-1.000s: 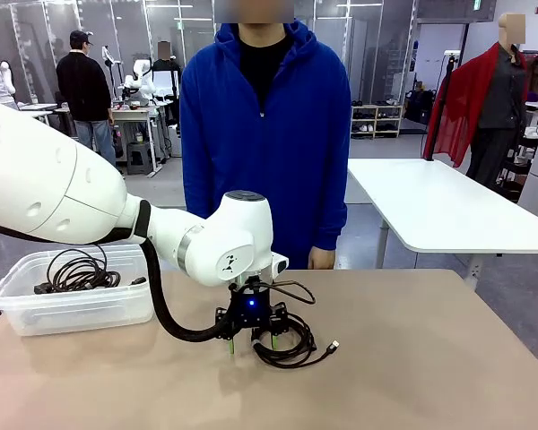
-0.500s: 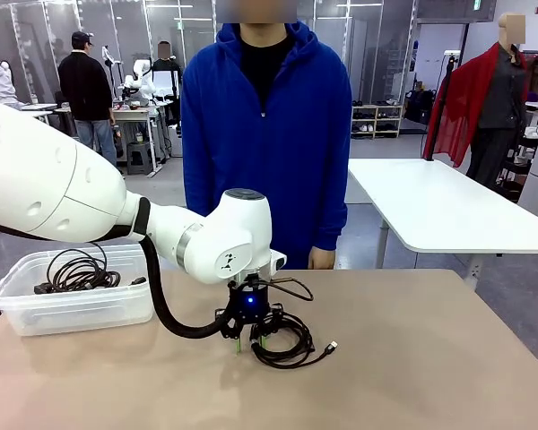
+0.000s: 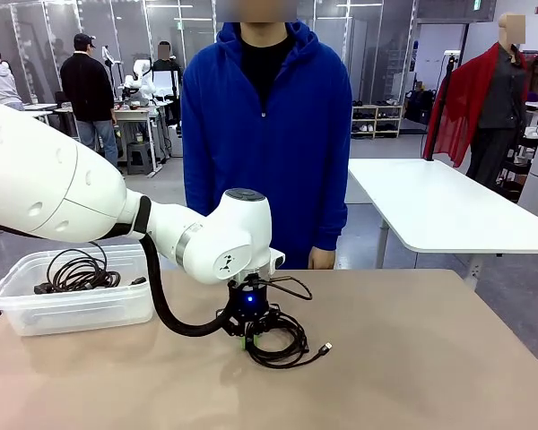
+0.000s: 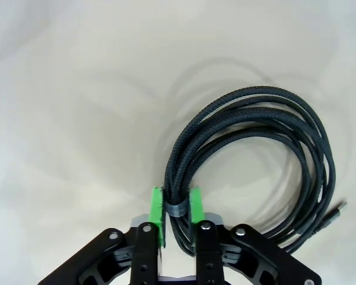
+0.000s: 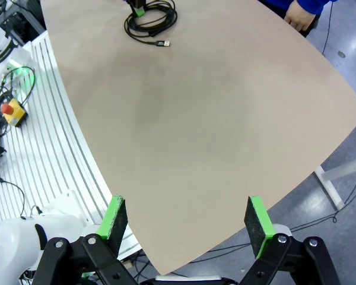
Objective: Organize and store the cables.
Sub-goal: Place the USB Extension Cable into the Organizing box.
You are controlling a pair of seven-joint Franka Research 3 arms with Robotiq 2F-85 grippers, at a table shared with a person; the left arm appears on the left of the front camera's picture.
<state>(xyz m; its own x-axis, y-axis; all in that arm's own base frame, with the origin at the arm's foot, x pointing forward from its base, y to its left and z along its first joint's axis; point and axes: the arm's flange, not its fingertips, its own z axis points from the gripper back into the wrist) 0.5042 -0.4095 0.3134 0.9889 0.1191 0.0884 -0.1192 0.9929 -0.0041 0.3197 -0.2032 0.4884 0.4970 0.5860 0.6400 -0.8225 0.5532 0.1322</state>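
A coiled black braided cable with a small plug end lies on the tan table, just in front of the person in a blue hoodie. My left gripper stands over the coil's left side and is shut on it. In the left wrist view the green pads pinch the cable at its small grey band. More coiled cables rest inside the clear plastic bin at the table's left. My right gripper hangs open over the table's near corner, far from the coil.
The person stands at the far edge, one hand near the table. A white table stands behind on the right. A red emergency button sits beside the table in the right wrist view.
My left gripper has closed on the coil's banded side. The coil has shifted slightly left and toward the gripper, and its plug end moved with it.
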